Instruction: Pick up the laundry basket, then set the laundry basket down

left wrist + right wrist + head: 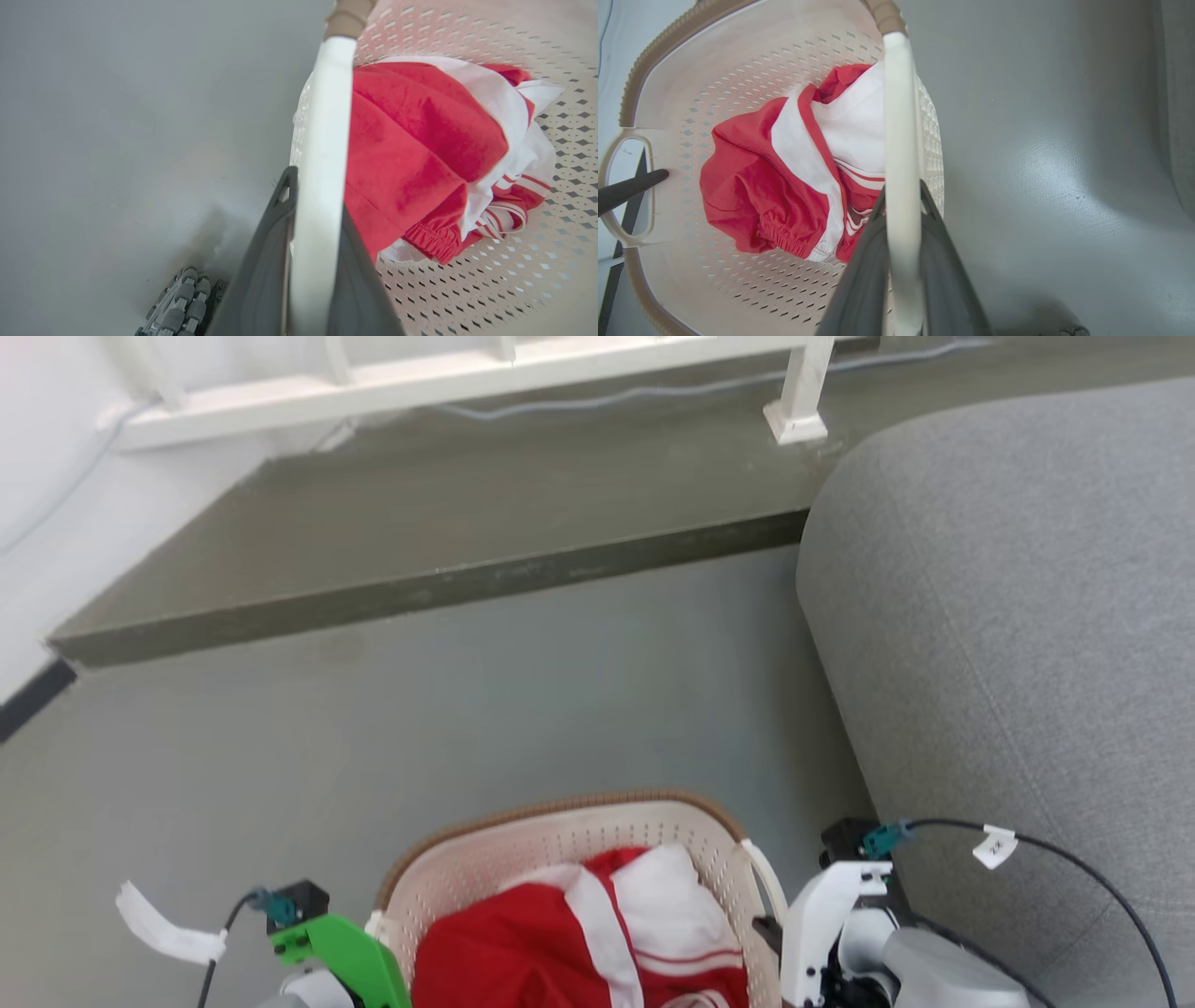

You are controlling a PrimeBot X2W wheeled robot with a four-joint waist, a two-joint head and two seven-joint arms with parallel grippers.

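Left gripper (315, 196) clamped on the left handle (324, 116) of the basket (560, 840); right gripper (902, 196) clamped on the right handle (899, 116), with one dark finger on either side of each white loop. The basket hangs or stands between my two arms, over the grey floor (467, 709), with red-and-white clothes (523, 943) heaped inside. I cannot tell whether its base is off the ground.

My worry is the hold. Each loop is thin and smooth and pinched only from the sides, so if one arm moves faster than the other, I judge the basket would tip, a loop could slide along the fingers, and the clothes could shift. The sofa (1008, 597) stands close on my right. A swing that way could knock the basket or catch the cable (1074, 863) at that wrist.

Both wrist views give me the clamps. The right one also takes in the basket's whole inside and a left finger at the far loop. The left one catches a wheel (182, 298) just beside the basket. From the head I get the sofa and the step (420, 588) ahead.
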